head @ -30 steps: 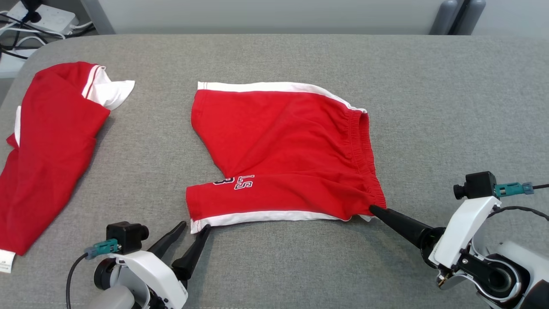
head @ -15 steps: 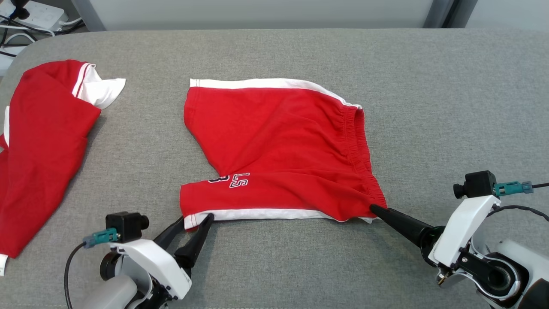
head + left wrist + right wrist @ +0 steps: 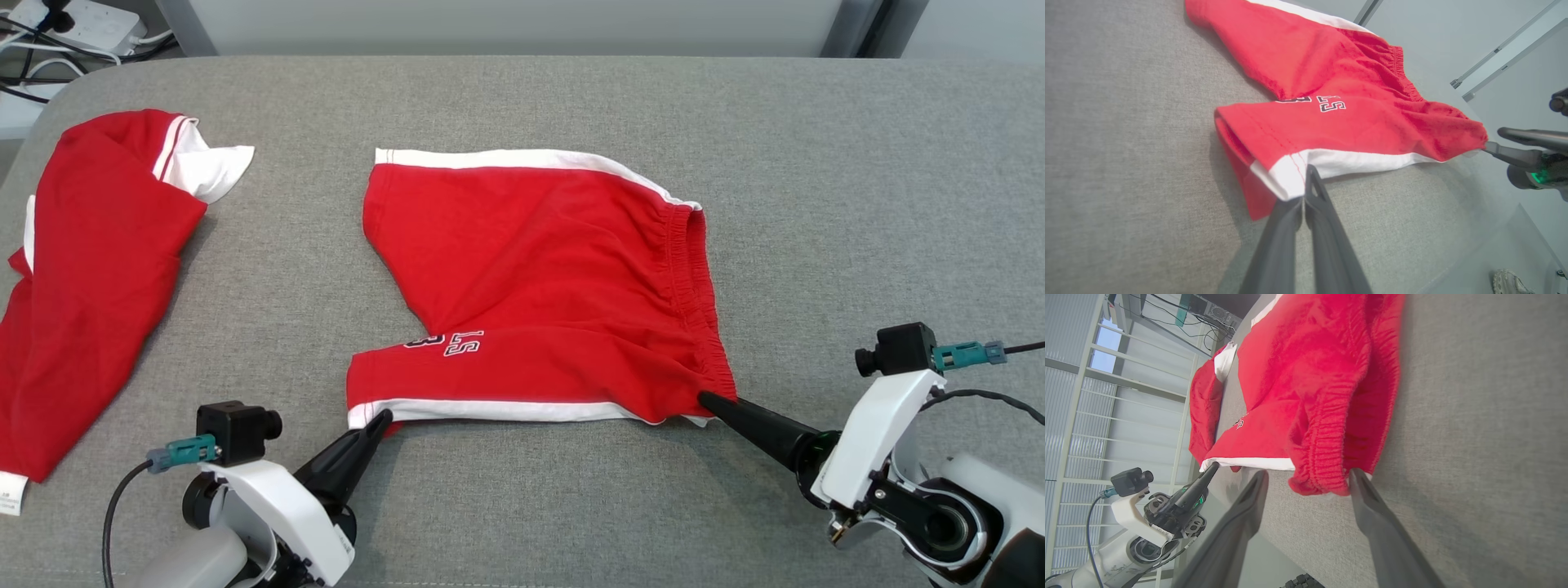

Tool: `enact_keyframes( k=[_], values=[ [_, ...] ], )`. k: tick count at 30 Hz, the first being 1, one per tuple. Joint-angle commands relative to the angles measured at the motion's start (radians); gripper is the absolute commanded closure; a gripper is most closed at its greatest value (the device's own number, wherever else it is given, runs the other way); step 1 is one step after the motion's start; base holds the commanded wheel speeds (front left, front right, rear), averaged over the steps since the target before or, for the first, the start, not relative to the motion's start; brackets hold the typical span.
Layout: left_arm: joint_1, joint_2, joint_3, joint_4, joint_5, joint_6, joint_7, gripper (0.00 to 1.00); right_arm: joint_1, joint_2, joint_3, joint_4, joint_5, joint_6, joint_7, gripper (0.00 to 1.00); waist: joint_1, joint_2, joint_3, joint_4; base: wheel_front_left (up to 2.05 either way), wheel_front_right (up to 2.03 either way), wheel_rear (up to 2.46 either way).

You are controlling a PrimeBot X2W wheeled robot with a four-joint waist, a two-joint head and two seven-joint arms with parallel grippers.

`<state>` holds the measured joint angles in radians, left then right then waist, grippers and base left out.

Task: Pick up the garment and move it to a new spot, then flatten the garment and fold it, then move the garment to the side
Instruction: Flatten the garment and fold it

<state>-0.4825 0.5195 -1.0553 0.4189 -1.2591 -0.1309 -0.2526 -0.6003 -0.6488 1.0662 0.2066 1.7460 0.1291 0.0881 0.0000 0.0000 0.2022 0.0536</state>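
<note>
The garment, red shorts (image 3: pixel 539 278) with white side stripes, lies spread on the grey table (image 3: pixel 816 163). My left gripper (image 3: pixel 380 418) is shut on the near left hem corner; the left wrist view has the white stripe of the shorts (image 3: pixel 1355 122) pinched at the fingertips of my left gripper (image 3: pixel 1306 179). My right gripper (image 3: pixel 704 398) is at the near right waistband corner. In the right wrist view my right gripper (image 3: pixel 1308 473) stands open, its fingers on either side of the bunched elastic waistband of the shorts (image 3: pixel 1310 375).
A second red and white garment (image 3: pixel 90 269) lies at the table's left edge. A power strip with cables (image 3: pixel 73 24) sits on the floor beyond the far left corner. Bare grey table stretches behind and to the right of the shorts.
My left gripper has closed on the shorts' near left hem corner, which it straddled open before. The right gripper has stayed at the waistband corner. The head camera shifted slightly.
</note>
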Motion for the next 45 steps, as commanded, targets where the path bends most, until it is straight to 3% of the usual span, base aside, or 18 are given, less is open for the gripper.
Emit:
enact_keyframes(
  k=[1, 10, 11, 12, 13, 22, 27, 30, 34, 41, 45],
  values=[
    [-0.050, 0.047, 0.023, -0.030, -0.006, 0.000, -0.009, 1.00, 0.026, -0.020, -0.009, -0.016, -0.019, 0.002, 0.002, 0.00, 0.0000, 0.0000, 0.000, 0.000, 0.00, 0.00, 0.00],
    [-0.031, 0.045, 0.056, -0.078, -0.014, 0.000, -0.009, 1.00, 0.031, -0.025, 0.015, 0.000, -0.085, 0.002, -0.002, 0.00, 0.0000, 0.0000, 0.006, -0.003, 0.00, 0.00, 0.00],
    [-0.029, 0.046, 0.061, -0.085, -0.011, 0.000, -0.009, 1.00, 0.029, -0.022, 0.015, 0.001, -0.093, 0.002, -0.008, 0.52, 0.0000, 0.0000, 0.006, -0.003, 0.00, 0.00, 0.00],
    [-0.028, 0.047, 0.063, -0.091, -0.007, 0.000, -0.009, 1.00, 0.028, -0.019, 0.014, 0.004, -0.096, 0.002, -0.011, 0.89, 0.0000, 0.0000, 0.007, -0.002, 0.00, 0.00, 0.00],
    [-0.028, 0.050, 0.062, -0.096, 0.001, 0.000, -0.009, 1.00, 0.026, -0.017, 0.013, 0.005, -0.099, 0.002, -0.012, 1.00, 0.0000, 0.0000, 0.007, -0.001, 0.00, 0.00, 0.00],
    [-0.026, 0.060, 0.069, -0.109, 0.022, 0.000, -0.009, 1.00, 0.016, -0.014, -0.002, 0.004, -0.117, 0.002, -0.032, 1.00, 0.0000, 0.0000, -0.004, 0.012, 0.00, 0.00, 0.00],
    [-0.056, 0.103, 0.097, -0.160, -0.006, 0.000, -0.009, 1.00, -0.015, -0.025, -0.032, -0.032, -0.135, 0.002, -0.054, 1.00, 0.0000, 0.0000, -0.013, 0.018, 0.00, 0.00, 0.00],
    [-0.140, 0.156, 0.092, -0.193, -0.012, 0.000, 0.024, 1.00, -0.066, -0.033, -0.056, -0.050, -0.157, 0.002, -0.060, 1.00, 0.0000, 0.0000, -0.019, 0.024, 0.00, 0.00, 0.00],
    [-0.345, 0.205, 0.087, -0.198, -0.042, 0.000, 0.146, 1.00, -0.211, -0.010, -0.112, -0.020, -0.197, 0.002, -0.066, 1.00, 0.0000, 0.0000, -0.021, 0.024, 0.00, 0.00, 0.00],
    [-0.622, 0.190, 0.100, -0.114, -0.052, 0.000, 0.204, 1.00, -0.440, 0.089, -0.181, 0.064, -0.211, 0.002, -0.060, 1.00, 0.0000, 0.0000, -0.032, 0.004, 0.00, 0.00, 0.00],
    [-0.660, 0.214, 0.059, -0.156, -0.097, 0.000, 0.282, 1.00, -0.487, 0.074, -0.170, 0.032, -0.178, 0.002, 0.035, 1.00, 0.0000, 0.0000, -0.059, 0.001, 0.00, 0.00, 0.00]
  ],
)
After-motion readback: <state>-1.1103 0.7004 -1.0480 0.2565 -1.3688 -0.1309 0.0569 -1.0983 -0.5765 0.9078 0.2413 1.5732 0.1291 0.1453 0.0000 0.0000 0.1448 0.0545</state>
